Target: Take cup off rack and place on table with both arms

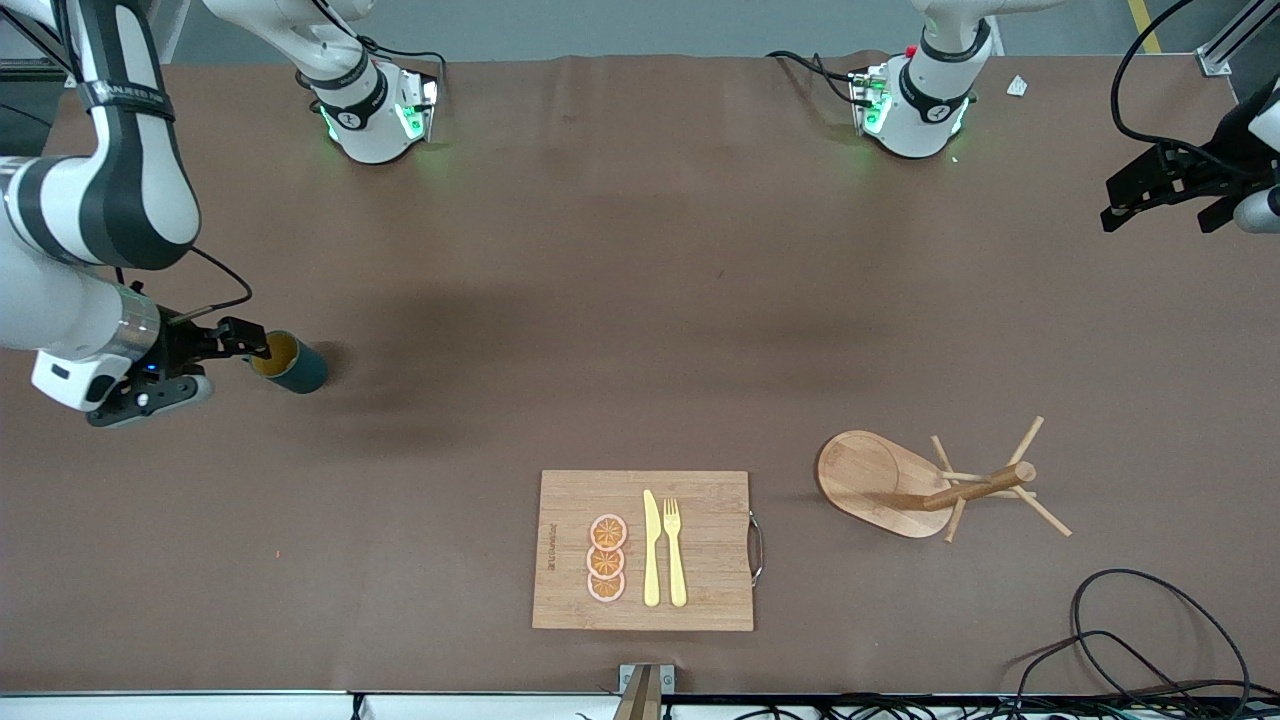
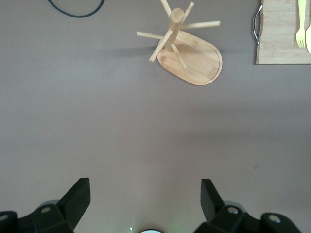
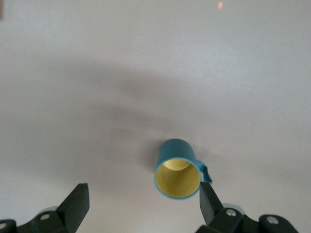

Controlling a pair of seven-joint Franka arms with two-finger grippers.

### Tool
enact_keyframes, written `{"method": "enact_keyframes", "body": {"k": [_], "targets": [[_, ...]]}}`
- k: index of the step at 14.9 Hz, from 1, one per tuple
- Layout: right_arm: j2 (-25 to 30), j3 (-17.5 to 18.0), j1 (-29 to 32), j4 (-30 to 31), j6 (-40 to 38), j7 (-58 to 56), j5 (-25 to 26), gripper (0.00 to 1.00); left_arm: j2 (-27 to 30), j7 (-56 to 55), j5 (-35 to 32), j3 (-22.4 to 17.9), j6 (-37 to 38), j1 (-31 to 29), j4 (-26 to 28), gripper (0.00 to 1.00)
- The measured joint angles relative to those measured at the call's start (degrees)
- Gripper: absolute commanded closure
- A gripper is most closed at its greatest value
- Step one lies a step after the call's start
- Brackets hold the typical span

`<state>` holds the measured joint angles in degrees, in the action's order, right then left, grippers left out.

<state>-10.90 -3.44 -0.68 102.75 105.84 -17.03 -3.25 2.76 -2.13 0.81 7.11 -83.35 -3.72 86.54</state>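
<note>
At the right arm's table end, the ribbed teal cup [image 1: 290, 363] stands upright beside the spread right gripper [image 3: 143, 206], released; the spread left gripper [image 2: 146, 201] waits well apart.

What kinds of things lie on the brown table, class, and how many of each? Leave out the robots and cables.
Cup: 1
Mug rack: 1
Cutting board: 1
Orange slices: 3
Knife: 1
Fork: 1
Total: 8

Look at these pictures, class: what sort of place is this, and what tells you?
Probably a robotics lab staged as a kitchen. Two arms are bolted to a brown table, cables trail at its edge, and a cup, rack and cutting board serve as props.
</note>
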Motion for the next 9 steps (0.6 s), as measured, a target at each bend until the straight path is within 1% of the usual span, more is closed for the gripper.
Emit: {"method": "enact_keyframes", "body": {"k": [5, 9], "targets": [[0.86, -0.83, 0.23, -3.67, -4.46, 5.75, 0.01, 0.00, 0.00, -0.06, 0.00, 0.35, 0.68, 0.02, -0.07, 0.00], [4.54, -0.96, 0.43, -4.15, -8.39, 11.74, 0.11, 0.00, 0.00, -0.09, 0.00, 0.89, 0.72, 0.15, -0.11, 0.00]]}}
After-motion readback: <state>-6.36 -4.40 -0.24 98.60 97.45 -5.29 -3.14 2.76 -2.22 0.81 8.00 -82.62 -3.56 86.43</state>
